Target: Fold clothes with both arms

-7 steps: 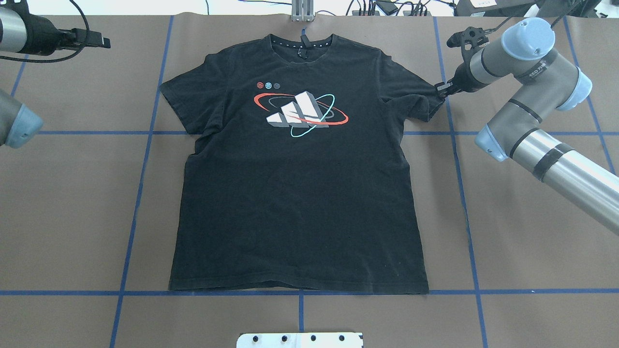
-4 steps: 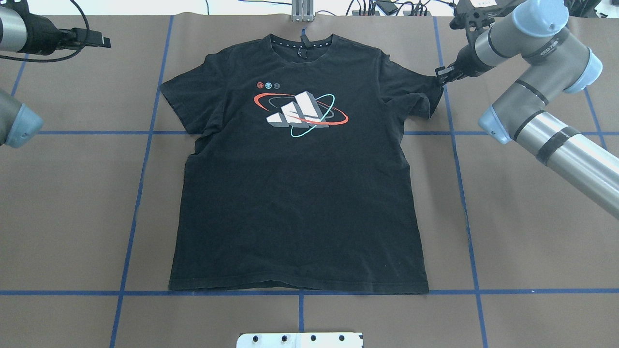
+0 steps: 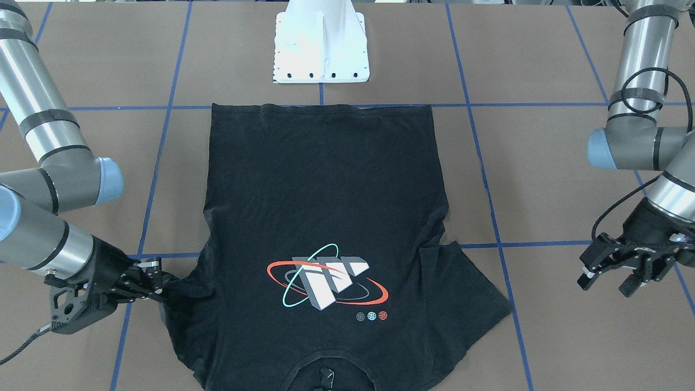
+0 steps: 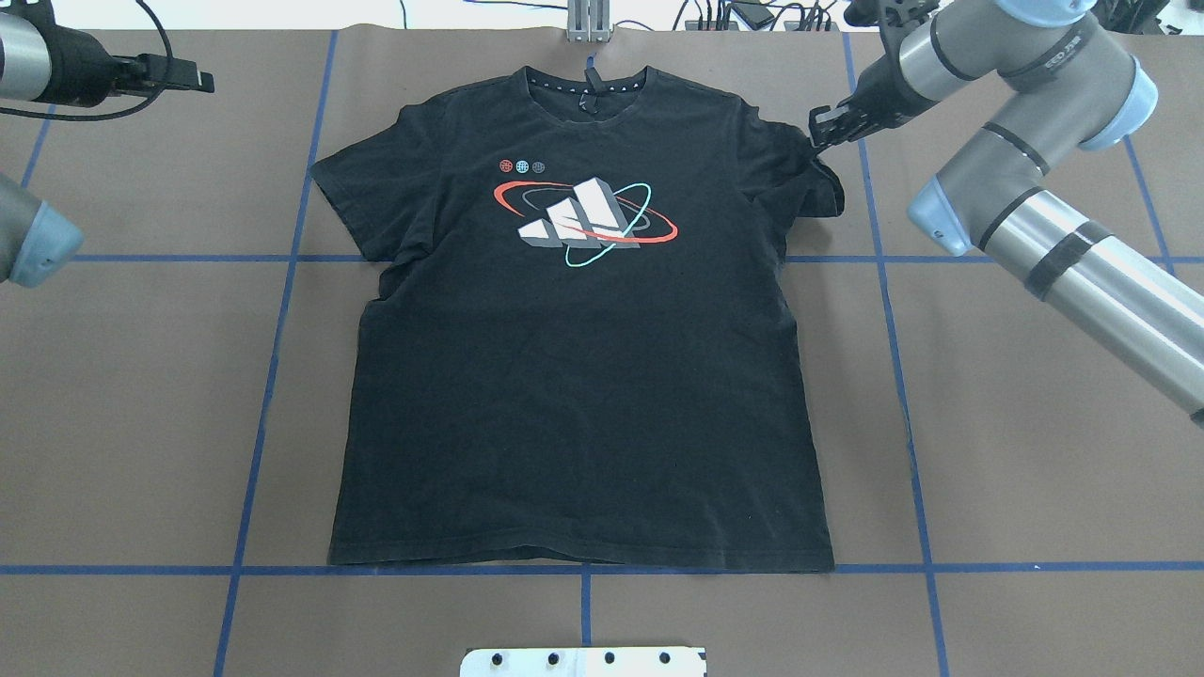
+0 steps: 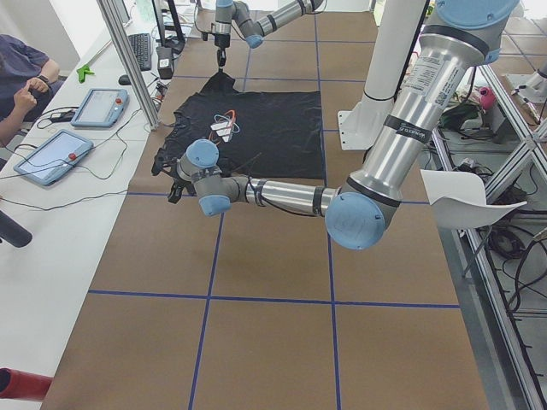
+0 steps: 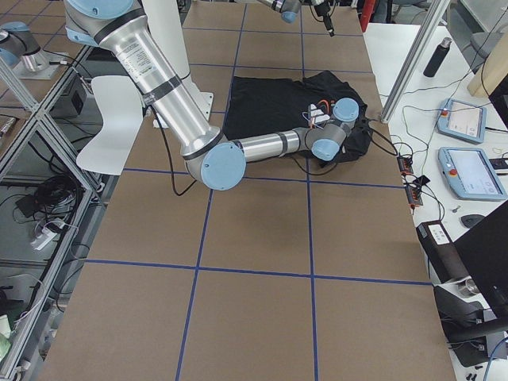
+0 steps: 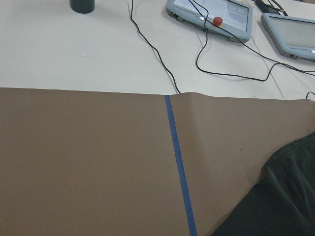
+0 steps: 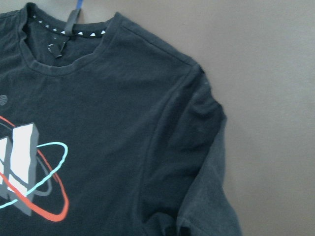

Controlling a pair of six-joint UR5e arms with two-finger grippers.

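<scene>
Brown paper-covered table [image 4: 988,423], blue tape grid. Black T-shirt [image 4: 583,395] flat at centre, logo up, collar away from robot. Right gripper [image 4: 816,132] clenched on edge of sleeve [image 4: 814,188] on robot's right, cloth lifted into peak. Left gripper [image 3: 611,277] spread wide, holding nothing, well apart from other sleeve. Likely risks: thin pinch slipping; one-sided pull dragging, wrinkling body; sleeve landing bunched.

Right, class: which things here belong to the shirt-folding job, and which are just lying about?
Job: black T-shirt; right hand, gripping a sleeve; left hand, open, off the shirt.
Lying about: control tablets; cables; dark bottle.
</scene>
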